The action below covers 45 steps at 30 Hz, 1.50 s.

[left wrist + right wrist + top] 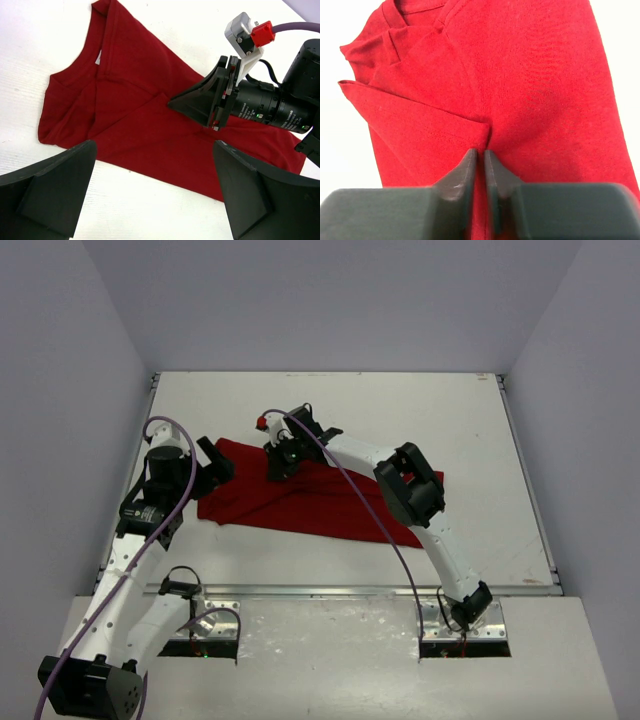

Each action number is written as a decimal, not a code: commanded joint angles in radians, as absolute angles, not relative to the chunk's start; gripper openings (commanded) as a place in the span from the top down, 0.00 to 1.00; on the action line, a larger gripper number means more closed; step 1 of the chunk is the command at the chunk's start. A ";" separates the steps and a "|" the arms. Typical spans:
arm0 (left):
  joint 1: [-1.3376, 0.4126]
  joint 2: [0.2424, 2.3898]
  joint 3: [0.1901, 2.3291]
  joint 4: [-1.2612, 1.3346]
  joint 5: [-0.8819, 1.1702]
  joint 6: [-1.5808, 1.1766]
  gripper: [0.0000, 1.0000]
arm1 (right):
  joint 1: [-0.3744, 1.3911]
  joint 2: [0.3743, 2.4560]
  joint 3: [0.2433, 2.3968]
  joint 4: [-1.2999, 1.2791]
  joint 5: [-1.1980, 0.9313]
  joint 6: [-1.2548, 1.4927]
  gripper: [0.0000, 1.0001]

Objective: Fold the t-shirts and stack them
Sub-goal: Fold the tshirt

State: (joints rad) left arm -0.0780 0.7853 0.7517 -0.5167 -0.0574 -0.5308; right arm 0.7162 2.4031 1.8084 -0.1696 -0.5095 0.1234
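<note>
On table (480, 440), red t-shirt (290, 505), R jaws pinching it

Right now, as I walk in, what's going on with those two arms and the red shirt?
A red t-shirt lies partly folded and wrinkled on the white table. The right hand is down on its middle, fingers pinched together on a folded edge of the cloth. The left hand hangs wide open by the shirt's left end, holding nothing. The fold isn't finished.
</note>
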 commanded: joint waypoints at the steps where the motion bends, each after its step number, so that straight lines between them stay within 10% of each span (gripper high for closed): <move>1: -0.071 0.767 0.752 -0.476 -0.048 -0.519 0.00 | 0.724 2.381 1.850 -0.161 -0.537 0.120 0.93; 8: -0.071 0.772 0.752 -0.476 -0.044 -0.518 0.00 | 0.727 2.336 1.810 -0.127 -0.551 0.126 0.97; 13: -0.071 0.765 0.749 -0.476 -0.043 -0.518 0.00 | 0.729 2.332 1.787 -0.114 -0.517 0.130 0.53; 38: -0.071 0.759 0.744 -0.465 -0.021 -0.515 0.00 | 0.749 2.287 1.706 -0.018 -0.522 0.121 0.77; 45: -0.071 0.761 0.742 -0.463 -0.018 -0.514 0.00 | 0.749 2.338 1.759 -0.048 -0.488 0.092 0.58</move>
State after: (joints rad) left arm -0.0780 0.7776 0.7513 -0.5106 -0.0315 -0.5274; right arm 0.7433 2.3222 1.7119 -0.0608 -0.4999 0.1196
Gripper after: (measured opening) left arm 1.000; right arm 0.403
